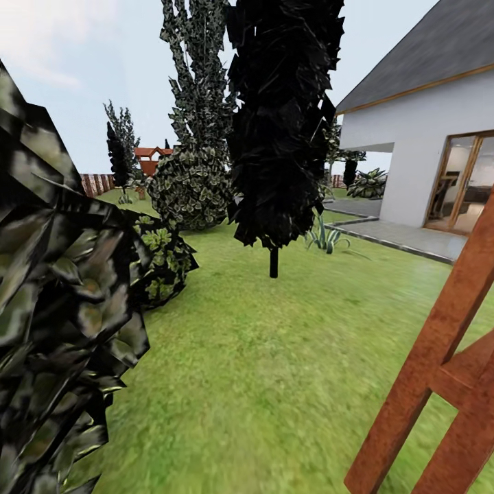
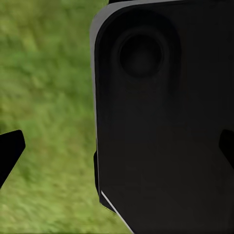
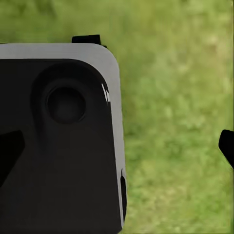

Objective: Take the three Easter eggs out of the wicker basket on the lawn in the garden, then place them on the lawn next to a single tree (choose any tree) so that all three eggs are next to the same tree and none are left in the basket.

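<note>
The Easter eggs and the wicker basket are out of view. The lawn [image 1: 274, 357] spreads across the garden ahead of me. In the left wrist view my left gripper [image 2: 117, 151] is open, its dark fingertips [image 2: 9, 151] wide apart over grass [image 2: 48, 97] and a dark rounded panel of my own body [image 2: 165, 122]. My right gripper [image 3: 117, 151] is open too, with one fingertip [image 3: 227, 146] over grass [image 3: 175, 97] and the same kind of dark panel [image 3: 58, 146] beneath. Nothing sits between either pair of fingers.
A dark narrow cypress [image 1: 278, 123] stands mid-lawn, a paler one [image 1: 195, 103] and round bushes [image 1: 165, 261] behind. Big dark foliage [image 1: 55, 329] crowds my left. A brown wooden frame [image 1: 439, 370] leans at the right. A white house [image 1: 425, 137] and paving [image 1: 405, 237] lie far right, a fence [image 1: 96, 184] far left.
</note>
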Controlling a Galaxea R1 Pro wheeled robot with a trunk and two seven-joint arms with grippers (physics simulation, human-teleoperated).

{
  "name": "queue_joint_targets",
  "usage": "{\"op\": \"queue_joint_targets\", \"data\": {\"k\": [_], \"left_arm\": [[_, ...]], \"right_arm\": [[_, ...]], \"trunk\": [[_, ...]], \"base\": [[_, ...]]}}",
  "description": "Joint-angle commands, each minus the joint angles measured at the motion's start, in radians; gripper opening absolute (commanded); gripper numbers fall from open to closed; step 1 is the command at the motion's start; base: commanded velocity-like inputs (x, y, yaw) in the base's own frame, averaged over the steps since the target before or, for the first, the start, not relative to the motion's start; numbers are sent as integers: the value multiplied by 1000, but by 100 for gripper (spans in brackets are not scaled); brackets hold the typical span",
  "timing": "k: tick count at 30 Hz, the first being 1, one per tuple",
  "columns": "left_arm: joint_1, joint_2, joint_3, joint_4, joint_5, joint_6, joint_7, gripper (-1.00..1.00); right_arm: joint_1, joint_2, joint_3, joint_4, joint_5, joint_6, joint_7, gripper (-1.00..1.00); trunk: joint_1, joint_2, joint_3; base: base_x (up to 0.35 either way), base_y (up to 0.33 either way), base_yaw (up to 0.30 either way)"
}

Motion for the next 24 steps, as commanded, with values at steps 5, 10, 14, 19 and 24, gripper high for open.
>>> {"op": "queue_joint_targets", "data": {"k": [5, 10, 14, 19, 24], "left_arm": [[0, 0, 0, -1, -1, 0, -1, 100], [0, 0, 0, -1, -1, 0, -1, 100], [0, 0, 0, -1, -1, 0, -1, 100], [0, 0, 0, -1, 0, -1, -1, 100], [0, 0, 0, -1, -1, -1, -1, 100]], "right_arm": [[-1, 0, 0, 2, -6, -1, 1, 100], [-1, -2, 0, 2, 0, -1, 2, 100], [-1, -2, 0, 2, 0, -1, 2, 100], [-1, -2, 0, 2, 1, -1, 1, 100], [-1, -2, 0, 2, -2, -1, 2, 100]], "trunk": [[1, 0, -1], [1, 0, -1], [1, 0, -1], [1, 0, -1], [1, 0, -1]], "base": [[336, 0, 212], [336, 0, 32], [336, 0, 2], [336, 0, 0], [336, 0, 101]]}}
